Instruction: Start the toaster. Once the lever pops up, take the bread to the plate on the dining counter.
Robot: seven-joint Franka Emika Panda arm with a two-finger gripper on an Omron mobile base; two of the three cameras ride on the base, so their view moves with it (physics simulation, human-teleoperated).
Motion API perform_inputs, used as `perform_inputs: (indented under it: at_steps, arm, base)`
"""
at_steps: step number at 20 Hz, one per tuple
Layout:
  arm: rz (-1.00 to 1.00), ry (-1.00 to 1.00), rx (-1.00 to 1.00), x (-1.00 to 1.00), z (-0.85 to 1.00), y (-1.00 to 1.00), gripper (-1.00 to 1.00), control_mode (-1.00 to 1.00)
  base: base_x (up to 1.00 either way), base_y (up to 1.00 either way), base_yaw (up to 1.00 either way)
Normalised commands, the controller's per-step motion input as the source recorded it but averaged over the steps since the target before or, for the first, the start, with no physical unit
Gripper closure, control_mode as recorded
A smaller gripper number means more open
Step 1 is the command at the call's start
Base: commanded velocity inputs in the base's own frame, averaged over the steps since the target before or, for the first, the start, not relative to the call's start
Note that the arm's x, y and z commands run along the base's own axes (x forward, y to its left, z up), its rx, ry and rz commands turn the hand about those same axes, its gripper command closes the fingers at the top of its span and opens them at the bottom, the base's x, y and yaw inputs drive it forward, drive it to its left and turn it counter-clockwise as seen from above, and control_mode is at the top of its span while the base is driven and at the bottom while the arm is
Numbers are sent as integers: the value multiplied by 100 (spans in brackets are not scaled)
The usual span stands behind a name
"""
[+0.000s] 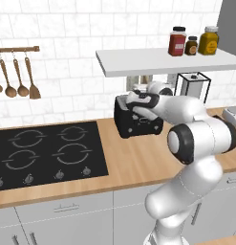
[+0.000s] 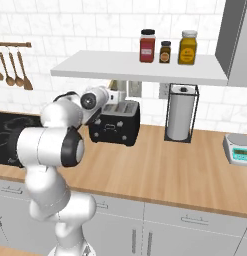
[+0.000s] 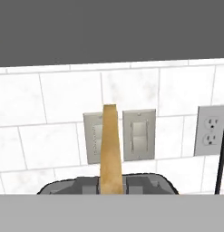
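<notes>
Straight ahead of my gripper (image 1: 138,106), jaws clamping it, a tan bread slice (image 3: 110,149) stands edge-on over the black boxy toaster (image 2: 115,124). No legible writing anywhere.

No legible text or labels

You see even, bright, rendered light with soft shadow under the shelf (image 1: 162,62), no glare, and slightly coarse, blocky edges throughout.
</notes>
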Motion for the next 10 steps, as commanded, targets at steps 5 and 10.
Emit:
perform_inputs:
  at_steps: [5,10]
  arm:
    - [-2,-1,0,-56,34,-20,100,-100]
    - [-5,12,0,-56,55,-11,100,-100]
  base:
    - [0,0,0]
    - [0,0,0]
